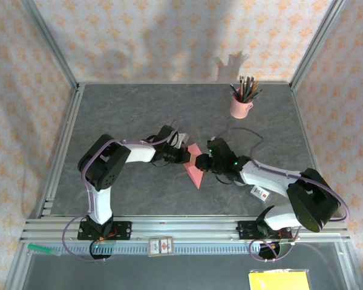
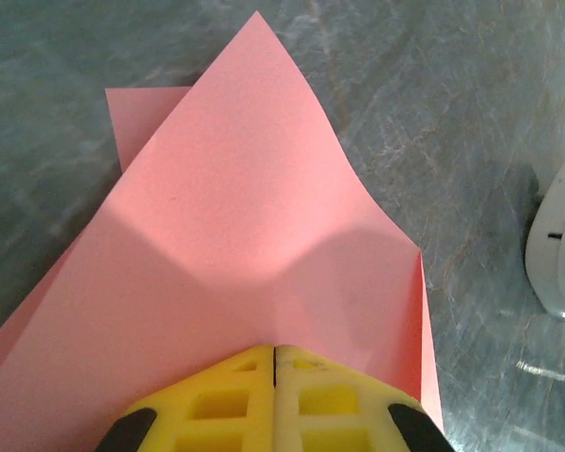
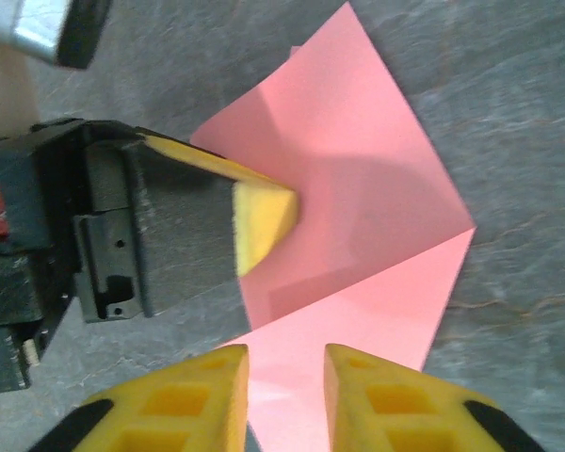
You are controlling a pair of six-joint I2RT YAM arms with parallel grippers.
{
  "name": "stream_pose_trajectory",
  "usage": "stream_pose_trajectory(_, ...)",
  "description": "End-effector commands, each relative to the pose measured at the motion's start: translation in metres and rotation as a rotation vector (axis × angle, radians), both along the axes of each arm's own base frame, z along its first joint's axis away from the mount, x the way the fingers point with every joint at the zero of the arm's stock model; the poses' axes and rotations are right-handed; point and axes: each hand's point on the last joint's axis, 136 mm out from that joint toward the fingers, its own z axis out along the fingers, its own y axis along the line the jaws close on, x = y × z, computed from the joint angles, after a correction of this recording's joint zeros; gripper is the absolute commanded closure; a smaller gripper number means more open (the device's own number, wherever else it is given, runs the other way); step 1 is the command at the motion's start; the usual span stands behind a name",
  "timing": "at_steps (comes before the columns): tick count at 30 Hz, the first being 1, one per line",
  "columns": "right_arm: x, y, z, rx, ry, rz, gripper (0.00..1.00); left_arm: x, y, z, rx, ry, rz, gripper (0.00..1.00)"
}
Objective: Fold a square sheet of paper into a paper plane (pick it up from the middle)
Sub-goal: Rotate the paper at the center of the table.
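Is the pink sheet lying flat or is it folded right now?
Folded: the pink sheet lies in overlapping layers, a lower corner peeking out upper left, with the shut left tool pinching its edge.

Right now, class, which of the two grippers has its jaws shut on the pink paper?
The left gripper: its yellow fingers meet with no gap, pinching the square sheet of paper. The right gripper has its fingers standing apart, with paper visible between them.
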Motion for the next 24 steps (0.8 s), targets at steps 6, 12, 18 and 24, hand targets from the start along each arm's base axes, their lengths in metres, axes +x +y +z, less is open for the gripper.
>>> stream_pose_trajectory(6, 0.006, -0.02, -0.009, 0.072, 0.071, -0.004, 0.58, -0.018, 0.007, -0.026, 0.101, -0.021, -0.207, 0.96)
stream_pose_trajectory(12, 0.007, -0.013, -0.018, 0.121, 0.103, 0.005, 0.57, -0.023, 0.004, -0.029, 0.081, -0.019, -0.242, 0.96)
stream_pose_trajectory(18, 0.012, -0.019, -0.03, 0.122, 0.128, -0.036, 0.56, -0.024, 0.005, -0.031, 0.085, -0.02, -0.248, 0.96)
stream_pose_trajectory(24, 0.014, -0.024, -0.037, 0.107, 0.145, -0.057, 0.54, -0.025, 0.005, -0.032, 0.09, -0.019, -0.247, 0.96)
